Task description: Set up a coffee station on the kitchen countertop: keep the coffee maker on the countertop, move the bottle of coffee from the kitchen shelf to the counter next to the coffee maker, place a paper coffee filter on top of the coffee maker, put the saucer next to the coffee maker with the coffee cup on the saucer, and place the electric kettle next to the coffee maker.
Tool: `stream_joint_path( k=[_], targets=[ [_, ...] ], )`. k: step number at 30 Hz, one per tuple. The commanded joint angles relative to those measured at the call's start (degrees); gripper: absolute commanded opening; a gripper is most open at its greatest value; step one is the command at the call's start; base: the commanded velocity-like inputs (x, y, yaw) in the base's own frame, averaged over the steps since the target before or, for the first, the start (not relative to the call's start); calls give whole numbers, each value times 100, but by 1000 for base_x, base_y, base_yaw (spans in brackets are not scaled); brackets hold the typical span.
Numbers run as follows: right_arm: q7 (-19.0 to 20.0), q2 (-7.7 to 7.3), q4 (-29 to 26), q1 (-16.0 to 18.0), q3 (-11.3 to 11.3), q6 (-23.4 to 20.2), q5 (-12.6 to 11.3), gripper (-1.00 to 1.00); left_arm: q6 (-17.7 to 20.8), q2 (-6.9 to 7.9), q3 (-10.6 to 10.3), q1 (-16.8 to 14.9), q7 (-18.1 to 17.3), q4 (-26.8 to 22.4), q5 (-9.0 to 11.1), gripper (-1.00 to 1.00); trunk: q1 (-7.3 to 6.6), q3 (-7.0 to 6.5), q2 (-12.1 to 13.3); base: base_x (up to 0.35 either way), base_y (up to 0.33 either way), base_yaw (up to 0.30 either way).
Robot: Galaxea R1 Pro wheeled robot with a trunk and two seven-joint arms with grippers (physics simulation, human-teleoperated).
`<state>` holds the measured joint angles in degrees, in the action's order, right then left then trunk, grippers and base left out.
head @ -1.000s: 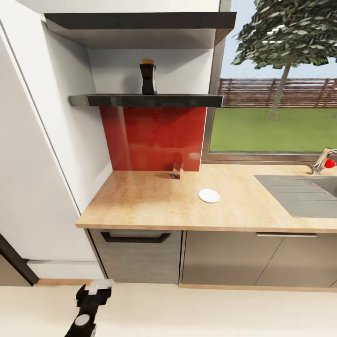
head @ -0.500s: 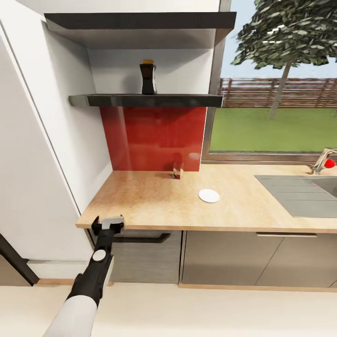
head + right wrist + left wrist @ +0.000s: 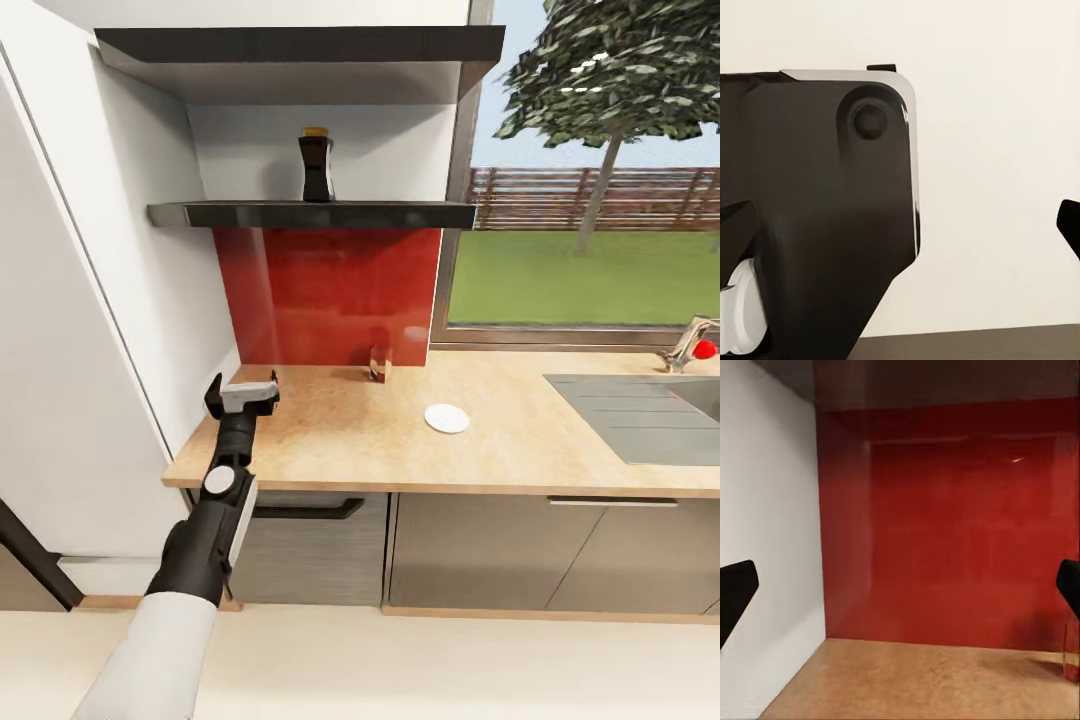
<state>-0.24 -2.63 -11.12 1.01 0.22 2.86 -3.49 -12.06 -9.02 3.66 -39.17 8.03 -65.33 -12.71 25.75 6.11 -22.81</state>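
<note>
Step in hand: as I judge it, you are reaching for the bottle of coffee, which must come down from the shelf to the counter.
Bottle: the dark, waisted bottle of coffee with a tan cap (image 3: 316, 166) stands upright on the black wall shelf (image 3: 400, 214), above the red glossy backsplash (image 3: 330, 290).
Left hand: your black two-fingered left gripper (image 3: 242, 393) hangs over the left end of the light wooden countertop (image 3: 330, 440), well below the shelf. In the left wrist view its fingertips (image 3: 735, 594) sit at opposite edges of the picture, so the jaws stand wide and hold nothing.
Right hand: in the right wrist view one dark fingertip (image 3: 1069, 225) shows at the edge beside a black robot part; I cannot tell whether that hand is spread or closed.
Other task things: a small white round saucer (image 3: 446, 418) lies flat mid-counter, and a small glassy object (image 3: 379, 364) stands at the backsplash foot; what it is I cannot tell.
Doing it well: lift the left gripper clear of the shelf's front lip before going in. Straddle the bottle's narrow waist with the fingers level, then close.
Risk: a nudge could topple the bottle.
</note>
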Motion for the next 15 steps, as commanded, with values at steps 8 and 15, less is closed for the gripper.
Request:
stream_joint_path(
  k=[8, 15],
  targets=[
    [-2, 0, 4, 4, 12, 21, -37, 100, 1441, -19, -417, -866, 56, -721, 112, 100, 4, 13, -11, 0, 0, 0],
    [-2, 4, 12, 4, 21, 21, -33, 100, 3340, -16, -463, -2819, 4, -754, 622, 100, 4, 13, -11, 0, 0, 0]
  ],
)
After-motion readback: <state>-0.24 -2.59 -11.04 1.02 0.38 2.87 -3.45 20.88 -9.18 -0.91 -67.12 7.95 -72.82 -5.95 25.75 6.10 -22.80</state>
